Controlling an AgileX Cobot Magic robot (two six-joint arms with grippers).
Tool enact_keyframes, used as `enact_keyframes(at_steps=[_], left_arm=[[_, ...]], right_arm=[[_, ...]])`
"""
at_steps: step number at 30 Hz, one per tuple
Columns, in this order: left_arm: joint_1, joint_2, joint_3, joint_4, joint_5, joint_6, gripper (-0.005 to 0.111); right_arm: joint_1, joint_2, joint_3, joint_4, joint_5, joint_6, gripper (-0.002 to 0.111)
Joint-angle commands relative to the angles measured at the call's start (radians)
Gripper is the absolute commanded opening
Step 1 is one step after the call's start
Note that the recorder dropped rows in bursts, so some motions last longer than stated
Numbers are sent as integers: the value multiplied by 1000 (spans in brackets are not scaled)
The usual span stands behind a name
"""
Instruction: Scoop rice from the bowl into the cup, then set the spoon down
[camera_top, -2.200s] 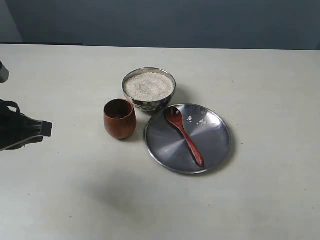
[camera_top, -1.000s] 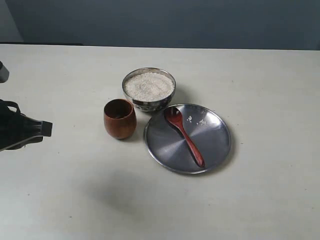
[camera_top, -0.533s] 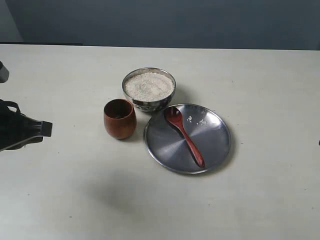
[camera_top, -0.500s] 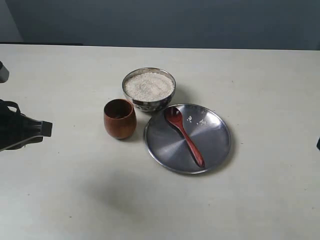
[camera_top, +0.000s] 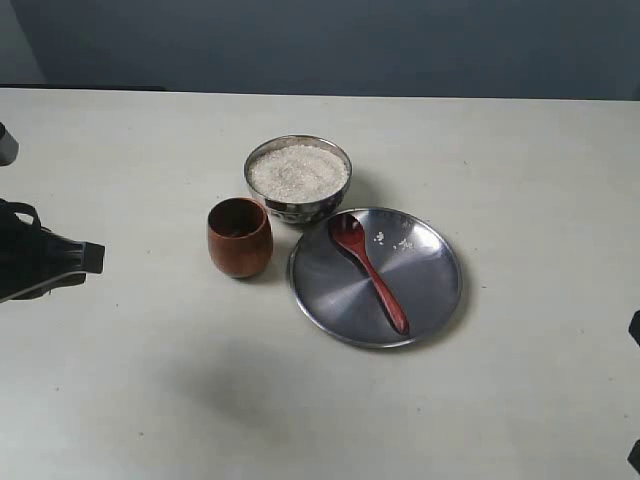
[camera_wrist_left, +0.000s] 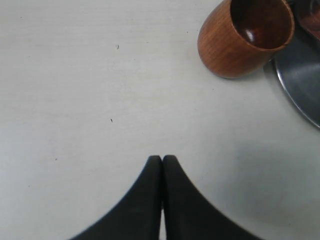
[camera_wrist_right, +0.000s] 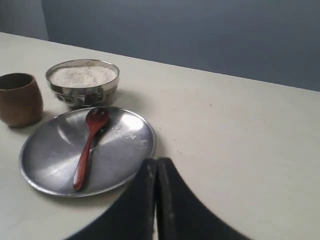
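Observation:
The steel bowl (camera_top: 298, 181) stands behind the plate, filled with white rice (camera_top: 297, 170). Left of it is the reddish-brown wooden cup (camera_top: 240, 237), which looks empty inside (camera_wrist_left: 260, 20). The wooden spoon (camera_top: 369, 270) lies on the flat steel plate (camera_top: 430, 290), scoop toward the bowl, with a few stray grains (camera_top: 392, 241) beside it. My left gripper (camera_wrist_left: 162, 159) is shut on nothing, over bare table near the cup. My right gripper (camera_wrist_right: 156, 162) is shut and empty, well to the right of the plate; only dark bits of it (camera_top: 635, 327) show at the exterior view's right edge.
The left arm's dark body (camera_top: 40, 262) sits at the table's left edge. A dark wall runs behind the pale table (camera_top: 150, 400). The right wrist view also shows bowl (camera_wrist_right: 83, 82), cup (camera_wrist_right: 20, 100), spoon (camera_wrist_right: 88, 145) and plate (camera_wrist_right: 50, 160).
The right arm has crept into the exterior view at the right edge, a little further than half a second ago. The left arm and the objects have not moved.

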Motion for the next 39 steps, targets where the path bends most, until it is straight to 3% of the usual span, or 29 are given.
enact_keyframes(at_steps=[1,9,13,39], left_arm=[[-3,3,-5,8,-3,-1,0],[-3,3,-5,8,-3,-1,0],[-3,3,-5,7,-5,-1,0],[-3,3,-5,7,-5,-1,0]], right_arm=[[-82,-7,5,-6,-12,6,0],[-319,-7,5,-9,-5,6,0],[-360,-7,5,-9,-3,6,0],[-378,-7,5,56,43,-50,0]])
